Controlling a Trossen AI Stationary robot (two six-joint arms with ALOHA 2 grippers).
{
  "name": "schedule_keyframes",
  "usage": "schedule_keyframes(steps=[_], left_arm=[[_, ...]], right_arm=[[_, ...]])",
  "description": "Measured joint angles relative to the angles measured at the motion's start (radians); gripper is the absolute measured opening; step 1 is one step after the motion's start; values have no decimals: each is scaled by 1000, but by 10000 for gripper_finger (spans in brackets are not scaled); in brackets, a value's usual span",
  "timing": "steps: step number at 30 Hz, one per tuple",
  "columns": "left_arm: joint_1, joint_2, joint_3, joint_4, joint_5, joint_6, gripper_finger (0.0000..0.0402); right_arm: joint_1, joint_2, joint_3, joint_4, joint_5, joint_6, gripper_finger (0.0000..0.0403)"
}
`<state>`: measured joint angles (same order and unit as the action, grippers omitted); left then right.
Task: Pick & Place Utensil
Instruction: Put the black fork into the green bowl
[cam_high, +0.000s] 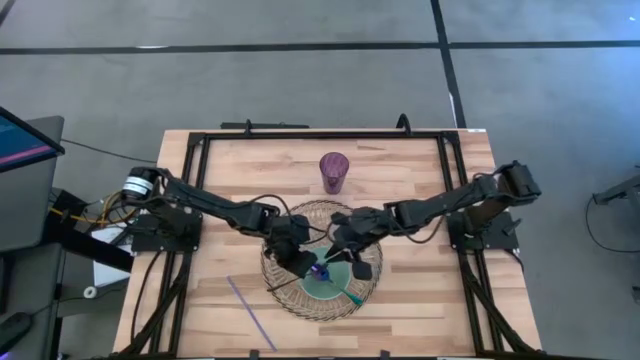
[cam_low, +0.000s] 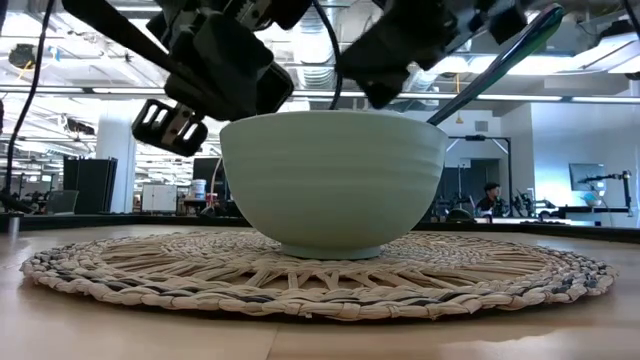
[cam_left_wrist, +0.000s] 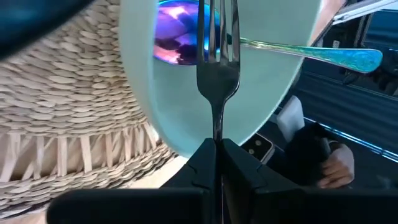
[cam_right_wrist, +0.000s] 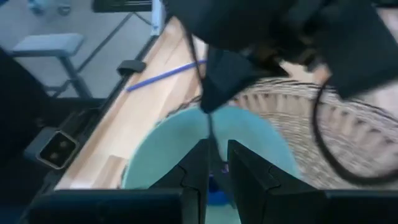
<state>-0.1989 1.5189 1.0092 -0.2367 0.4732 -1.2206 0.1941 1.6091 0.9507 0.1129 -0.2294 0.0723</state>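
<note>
A pale green bowl (cam_high: 338, 288) (cam_low: 330, 180) stands on a round woven placemat (cam_high: 290, 225). An iridescent spoon (cam_left_wrist: 336, 56) lies in it, its purple-blue bowl end inside and its handle (cam_low: 490, 70) leaning on the rim and pointing to the near right. My left gripper (cam_left_wrist: 219, 149) (cam_high: 300, 262) is over the bowl's left side, shut on a silver fork (cam_left_wrist: 217, 74). The fork's tines reach over the spoon's bowl end. My right gripper (cam_right_wrist: 217, 162) (cam_high: 352, 260) hovers over the bowl's far right, its fingers a little apart and touching nothing. My left gripper pinches the fork's handle (cam_left_wrist: 217, 130) between its two fingers. The fork runs along the fingers and sticks out forward, tines first. It slants down into the bowl from the left. Whether the tines touch the spoon or the bowl I cannot tell.
A purple cup (cam_high: 334, 172) stands on the table beyond the placemat. A thin purple stick (cam_high: 250, 310) (cam_right_wrist: 165, 74) lies on the wood near the left front. A black frame (cam_high: 300, 135) borders the table. In the low view the room lies behind the table.
</note>
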Motion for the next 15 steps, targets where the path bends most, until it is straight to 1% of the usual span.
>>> schedule_keyframes(steps=[2,5,10,15], left_arm=[[0,6,0,4,3,0,15],[4,8,0,8,3,6,15],[14,8,0,15,4,5,15],[23,8,0,26,5,-47,15]], right_arm=[[-7,28,13,-9,-39,0,52],[-8,67,35,-5,-59,0,52],[-14,138,55,-12,-59,0,52],[-21,192,79,-13,-59,-1,52]])
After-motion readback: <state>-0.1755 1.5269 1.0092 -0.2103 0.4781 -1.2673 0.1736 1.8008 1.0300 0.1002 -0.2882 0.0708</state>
